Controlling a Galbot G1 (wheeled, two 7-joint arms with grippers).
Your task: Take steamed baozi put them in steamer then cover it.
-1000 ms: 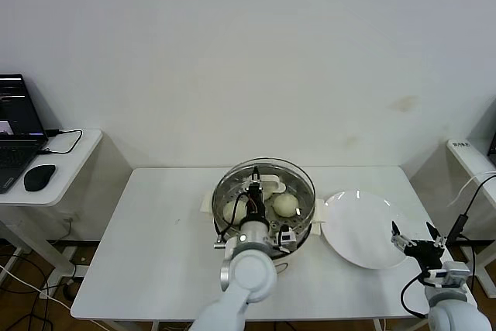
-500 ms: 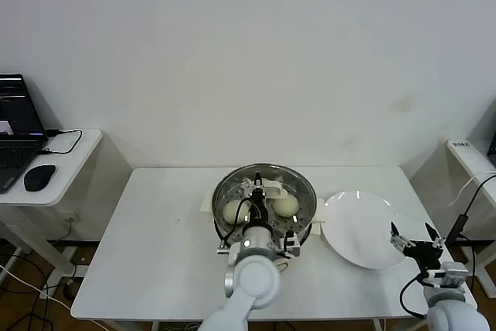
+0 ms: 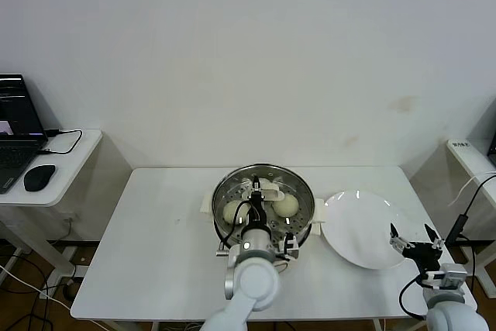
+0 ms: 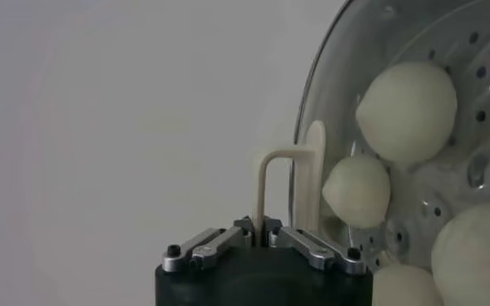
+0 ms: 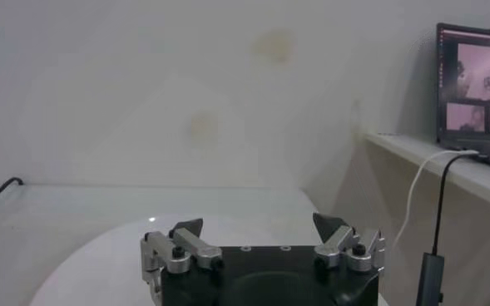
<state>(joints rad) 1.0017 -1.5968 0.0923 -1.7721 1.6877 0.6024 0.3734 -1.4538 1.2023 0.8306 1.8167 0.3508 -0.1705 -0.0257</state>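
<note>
Baozi (image 3: 285, 205) lay inside the steamer (image 3: 264, 203), which stood near the middle of the worktop (image 3: 155, 238); the left wrist view showed four of them on the perforated tray. The lid (image 3: 264, 198) sat level over the steamer, or very nearly so, with its metal rim lined up with the pot's edge. The left gripper (image 4: 259, 231) was above the pot's centre, its jaws clenched on the lid's cream handle (image 4: 294, 179). The right gripper (image 5: 259, 226) waited apart at the worktop's right edge, just beside a white plate (image 3: 360, 226) with nothing on it, its jaws spread wide and holding nothing.

The loading looked finished, and the step in hand was the covering, close to its end. The next move likely called for checking that the lid rested evenly all round, then releasing the handle and drawing the left gripper straight back out of it so the lid would not be dragged up.
</note>
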